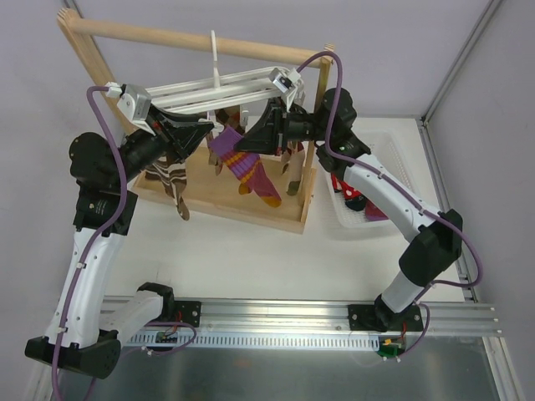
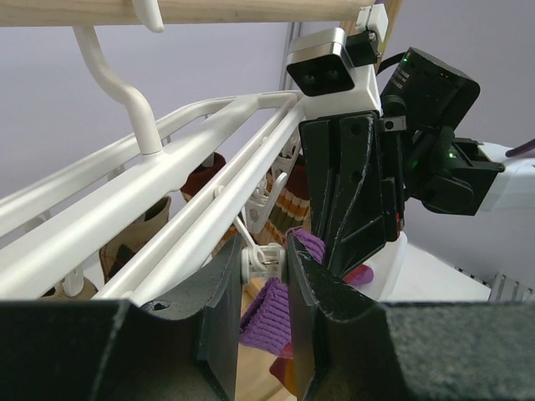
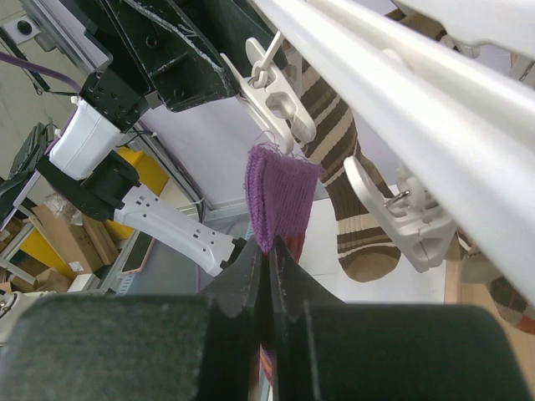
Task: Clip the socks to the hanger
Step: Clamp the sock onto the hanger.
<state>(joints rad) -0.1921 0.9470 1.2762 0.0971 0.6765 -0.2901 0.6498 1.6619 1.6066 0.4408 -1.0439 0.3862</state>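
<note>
Two grippers, one clip [image 3: 282, 109]. Right gripper [image 3: 269, 251] — fingers pressed together on the purple sock [image 3: 282, 196], long axis 11–5 o'clock, its top edge just under the clip. Left gripper [image 2: 266, 280] — fingers squeezing that clip on the hanger [image 2: 125, 209]. Judged next: raise sock toward 12 o'clock into the clip; right arm nearer.
</note>
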